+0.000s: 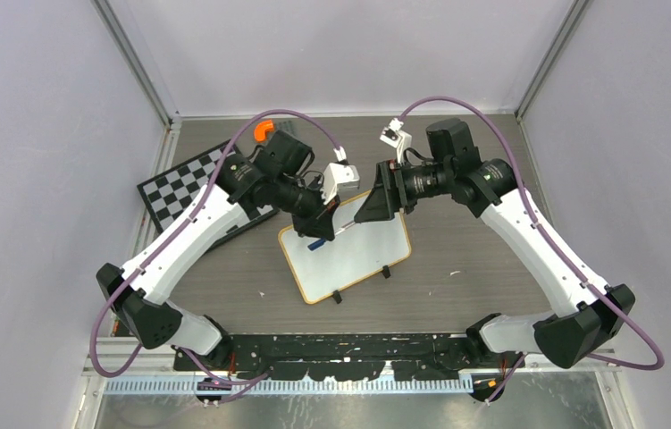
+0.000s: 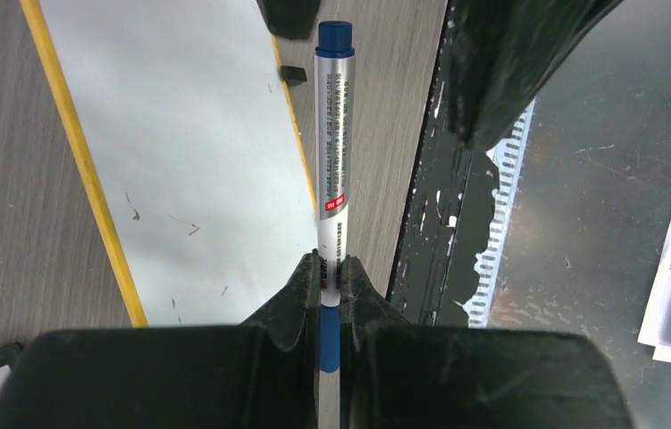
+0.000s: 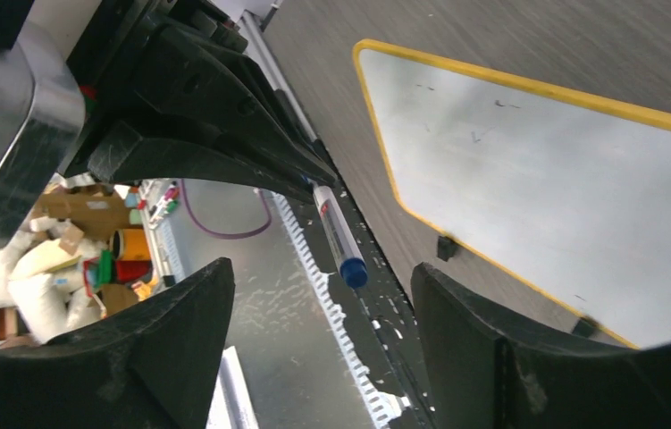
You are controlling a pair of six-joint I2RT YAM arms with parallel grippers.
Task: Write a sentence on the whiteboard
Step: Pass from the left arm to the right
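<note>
Top view: whiteboard (image 1: 349, 255) flat in the middle of the surface (image 1: 474, 268), just beside the checkered board (image 1: 184, 188). Blank, so no sentence begun and all the writing left to do. Left pincer (image 1: 321, 223) over the far edge, clamped on a marker (image 1: 339, 231). Right pincer (image 1: 376, 204) spread wide, facing the marker's free end.

Left wrist: clamped tight on the marker barrel (image 2: 333, 152), blue end pointing away; cannot tell whether capped. Small print and a red label along the barrel, too fine to read. Only stray specks on the board (image 2: 188, 134).

Right wrist: fingers (image 3: 180, 313) well apart, gripping nothing. Marker (image 3: 339, 234) ahead, bare board face (image 3: 564, 179) beside.
</note>
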